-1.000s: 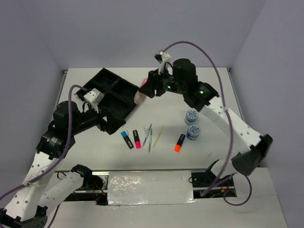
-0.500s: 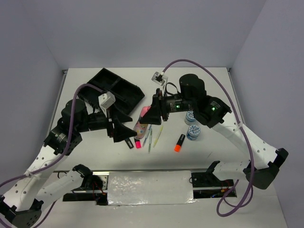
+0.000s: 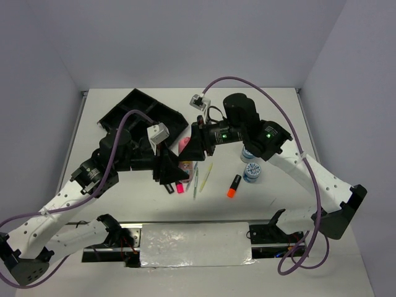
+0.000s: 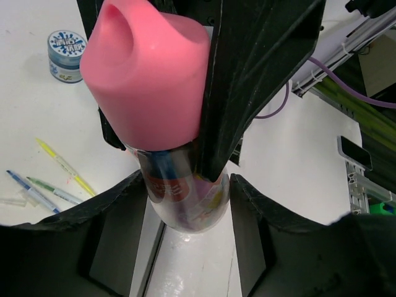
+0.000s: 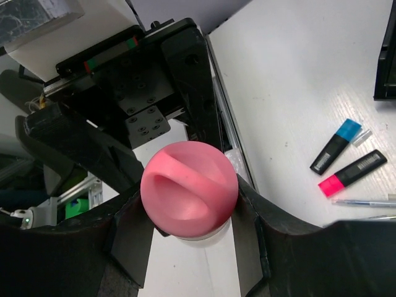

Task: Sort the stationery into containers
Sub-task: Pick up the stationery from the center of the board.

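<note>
The pink-capped tube (image 3: 184,148) hangs in the air above the middle of the table, between both grippers. My right gripper (image 3: 193,145) is shut on its pink cap (image 5: 189,189). My left gripper (image 3: 172,169) is open, with its fingers close on both sides of the clear body (image 4: 182,198). A small gap shows at one finger (image 4: 260,207). The black four-compartment tray (image 3: 133,111) lies at the back left. Pink (image 3: 179,185), blue (image 5: 336,145) and orange (image 3: 233,185) highlighters and thin pens (image 3: 195,179) lie in front. Two blue tubs (image 3: 249,151) (image 3: 252,172) stand to the right.
A yellow pen (image 3: 206,175) lies beside the other pens. One blue tub (image 4: 66,47) and the pens (image 4: 59,166) also show under the left wrist. The taped near edge of the table (image 3: 195,244) runs between the arm bases.
The right gripper carried the tube from beside the tray toward the table's middle. The left gripper swung right and now straddles the tube's body.
</note>
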### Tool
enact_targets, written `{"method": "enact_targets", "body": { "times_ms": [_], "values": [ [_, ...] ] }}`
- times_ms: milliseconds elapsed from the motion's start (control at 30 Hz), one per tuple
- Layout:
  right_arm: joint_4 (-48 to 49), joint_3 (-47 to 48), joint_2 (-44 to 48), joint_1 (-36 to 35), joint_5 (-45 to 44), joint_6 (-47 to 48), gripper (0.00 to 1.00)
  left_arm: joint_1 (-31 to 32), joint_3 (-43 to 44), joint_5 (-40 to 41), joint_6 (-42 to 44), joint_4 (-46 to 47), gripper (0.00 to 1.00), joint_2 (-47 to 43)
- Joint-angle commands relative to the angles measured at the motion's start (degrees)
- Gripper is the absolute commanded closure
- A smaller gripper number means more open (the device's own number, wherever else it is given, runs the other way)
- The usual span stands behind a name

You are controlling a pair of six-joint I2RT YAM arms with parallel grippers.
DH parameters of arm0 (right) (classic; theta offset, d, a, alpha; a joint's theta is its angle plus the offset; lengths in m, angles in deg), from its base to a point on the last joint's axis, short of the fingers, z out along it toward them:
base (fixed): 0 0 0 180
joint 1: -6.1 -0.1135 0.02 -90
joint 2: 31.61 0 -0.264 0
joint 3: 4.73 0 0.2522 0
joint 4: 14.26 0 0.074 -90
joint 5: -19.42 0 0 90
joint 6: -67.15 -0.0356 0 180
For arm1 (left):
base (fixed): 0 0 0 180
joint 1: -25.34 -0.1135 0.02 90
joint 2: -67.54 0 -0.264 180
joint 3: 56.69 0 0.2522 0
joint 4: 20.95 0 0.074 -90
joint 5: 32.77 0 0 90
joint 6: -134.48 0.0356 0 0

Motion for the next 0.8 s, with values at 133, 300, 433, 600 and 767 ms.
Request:
{"method": "enact_targets", "body": {
  "times_ms": [133,300,433,600,767],
  "values": [
    [8.6,-1.6,2.3,-0.8,2.8,-2.6,0.85,0.9,3.8,6.6,0.9,2.2,0.34,1.5],
    [14.6,-6.4,4.5,-0.8,4.2,-5.9,0.86,0.9,3.6,8.3,-0.3,3.8,0.3,0.7],
    [16.3,-8.3,5.3,-0.8,3.8,-6.9,0.86,0.9,3.2,8.6,-0.9,4.7,0.22,0.6],
    [18.9,-9.8,6.3,-0.8,4.1,-7.7,0.87,0.9,2.9,8.1,-1.1,5.0,0.42,0.0],
    [21.0,-10.2,6.1,-0.9,4.9,-8.9,0.87,1.0,2.6,7.0,-1.2,5.6,0.76,-0.2]
  ]
}}
